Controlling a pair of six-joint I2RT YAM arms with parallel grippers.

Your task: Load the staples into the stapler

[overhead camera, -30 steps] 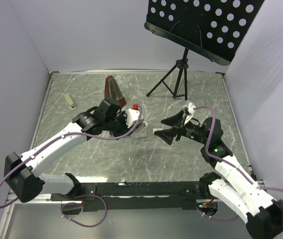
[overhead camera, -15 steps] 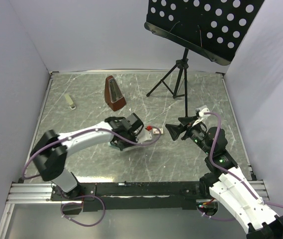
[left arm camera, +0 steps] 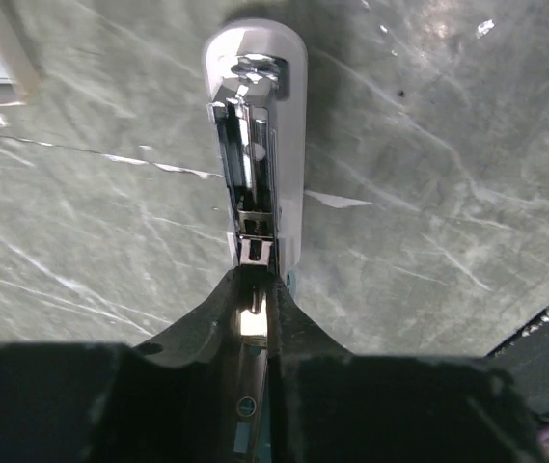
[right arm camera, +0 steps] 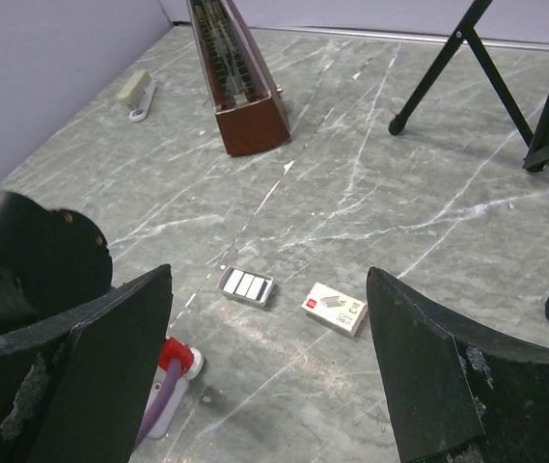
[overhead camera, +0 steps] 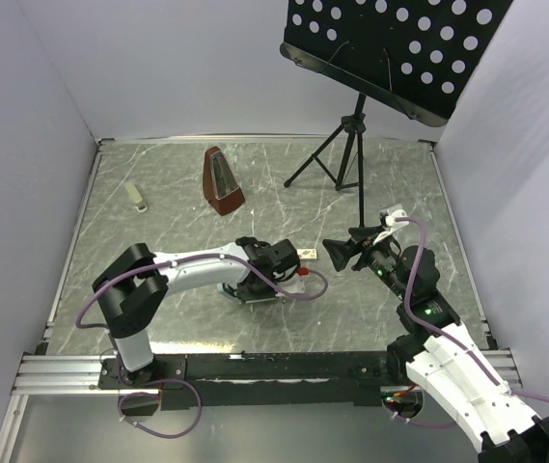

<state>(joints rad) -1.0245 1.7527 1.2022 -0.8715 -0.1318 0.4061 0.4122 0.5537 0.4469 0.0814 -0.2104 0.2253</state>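
The white stapler (left arm camera: 257, 145) lies open on the table, its metal channel facing up. In the top view only a pale edge of it (overhead camera: 233, 288) shows under my left arm. My left gripper (left arm camera: 255, 282) (overhead camera: 253, 280) sits at the stapler's rear end. Its jaws are almost together around a thin metal part of the stapler. The staples (right arm camera: 246, 285) are three pale strips in a small grey tray, next to their cream box (right arm camera: 334, 309) (overhead camera: 306, 253). My right gripper (right arm camera: 267, 275) (overhead camera: 342, 253) hangs open above the table, apart from the tray and box.
A brown metronome (overhead camera: 222, 180) (right arm camera: 237, 87) stands at the back. The black music stand's tripod (overhead camera: 343, 159) is at the back right. A small cream object (overhead camera: 137, 197) lies far left. Side walls enclose the table.
My left arm has come down lower over the middle of the table. My right gripper has drawn back to the right and opened wider.
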